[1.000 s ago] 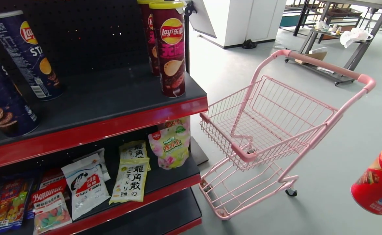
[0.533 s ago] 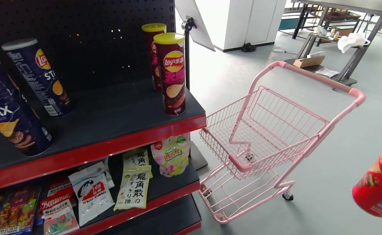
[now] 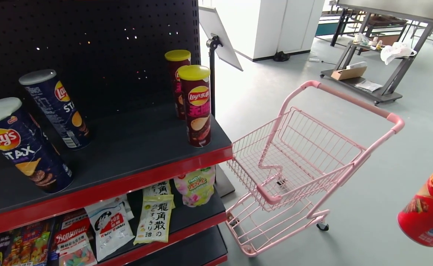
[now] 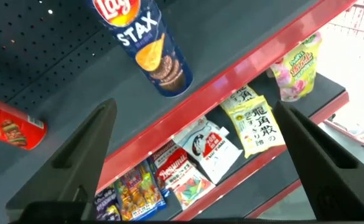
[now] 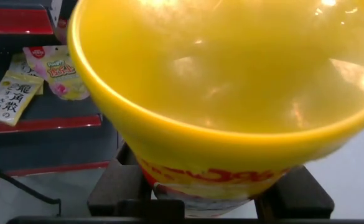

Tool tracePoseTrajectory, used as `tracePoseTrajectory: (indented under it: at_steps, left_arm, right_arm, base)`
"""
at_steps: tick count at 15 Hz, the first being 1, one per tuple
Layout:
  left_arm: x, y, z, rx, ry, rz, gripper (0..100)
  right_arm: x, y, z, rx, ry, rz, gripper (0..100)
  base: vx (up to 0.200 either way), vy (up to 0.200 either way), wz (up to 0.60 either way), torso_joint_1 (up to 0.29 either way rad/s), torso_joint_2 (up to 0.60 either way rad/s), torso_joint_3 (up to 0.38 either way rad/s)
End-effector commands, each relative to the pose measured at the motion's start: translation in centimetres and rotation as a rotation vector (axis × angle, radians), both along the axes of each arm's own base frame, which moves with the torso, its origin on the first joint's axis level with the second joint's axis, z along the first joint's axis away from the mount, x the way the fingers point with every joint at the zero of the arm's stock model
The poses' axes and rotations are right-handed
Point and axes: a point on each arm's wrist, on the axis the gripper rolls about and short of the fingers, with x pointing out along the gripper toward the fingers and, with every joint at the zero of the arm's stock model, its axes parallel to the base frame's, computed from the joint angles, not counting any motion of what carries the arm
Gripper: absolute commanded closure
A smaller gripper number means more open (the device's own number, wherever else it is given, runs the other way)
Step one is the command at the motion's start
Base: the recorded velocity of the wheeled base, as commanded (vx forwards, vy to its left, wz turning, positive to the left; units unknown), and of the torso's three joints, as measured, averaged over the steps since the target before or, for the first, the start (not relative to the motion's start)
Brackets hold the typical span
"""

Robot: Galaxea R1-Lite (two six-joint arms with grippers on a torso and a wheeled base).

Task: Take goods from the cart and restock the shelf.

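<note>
Right gripper [image 5: 206,196] and load: you see its 2 dark fingers [image 5: 116,186] pressed against opposite sides of a red can [image 3: 429,210], so the jaws are clamped on it. The can hangs tilted at the right edge of the head view, above the grey floor [image 3: 386,207], to the right of the pink cart [image 3: 305,155] and well apart from the shelf [image 3: 127,147]. In the right wrist view the can's yellow lid [image 5: 231,81] faces the camera. Left gripper [image 4: 194,155]: its 2 fingers [image 4: 76,162] stand wide apart with nothing between them, held in front of the shelf's red front edge [image 4: 231,81]. Upper shelf board: 2 navy cans, 1 near the front edge [image 3: 26,144] and 1 farther back [image 3: 55,109], both upright; at the right end, 2 upright maroon cans with yellow lids, the front one [image 3: 198,105] just beside the rear one [image 3: 175,74]. The left wrist view also shows you a second red can [image 4: 10,121] standing upright on this board, apart from the navy can [image 4: 147,46]. Lower shelf board: a white bag [image 3: 111,229], a yellow-green bag [image 3: 157,218] and a pink-green pouch [image 3: 196,184] lie side by side. The cart stands just beside the right end of the shelf.
</note>
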Motion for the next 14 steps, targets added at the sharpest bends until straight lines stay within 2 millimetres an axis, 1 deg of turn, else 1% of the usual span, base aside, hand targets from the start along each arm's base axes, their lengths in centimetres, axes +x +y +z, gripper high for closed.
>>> tracePoseTrajectory:
  at_steps: [1, 4, 8, 13, 14]
  left_arm:
    - [0.0, 0.0, 0.0, 0.000, 0.002, 0.000, 0]
    - [0.0, 0.0, -0.2, 0.001, 0.008, 0.001, 0]
    - [0.1, 0.0, -0.4, 0.002, 0.014, 0.001, 0]
    - [-0.1, 0.0, -0.4, 0.001, 0.005, 0.003, 0]
    - [-0.1, 0.0, -0.4, 0.001, 0.005, 0.004, 0]
  right_arm:
    - [0.3, 0.0, 0.0, 0.001, 0.009, 0.003, 100]
    - [0.4, 0.0, -0.2, -0.019, 0.015, 0.004, 100]
    - [0.5, 0.0, -0.4, -0.019, 0.024, 0.005, 100]
    - [0.2, 0.0, -1.3, -0.019, 0.040, 0.011, 100]
    - [0.0, 0.0, -1.4, -0.019, 0.039, 0.011, 100]
  base:
    - [0.000, 0.000, 0.00, 0.159, -0.37, -0.222]
    - [0.000, 0.000, 0.00, 0.033, -0.04, -0.025]
    - [0.000, 0.000, 0.60, 0.004, 0.00, 0.000]
    - [0.000, 0.000, 0.60, 0.006, 0.00, 0.000]
    - [0.000, 0.000, 0.00, 0.000, 0.00, 0.000]
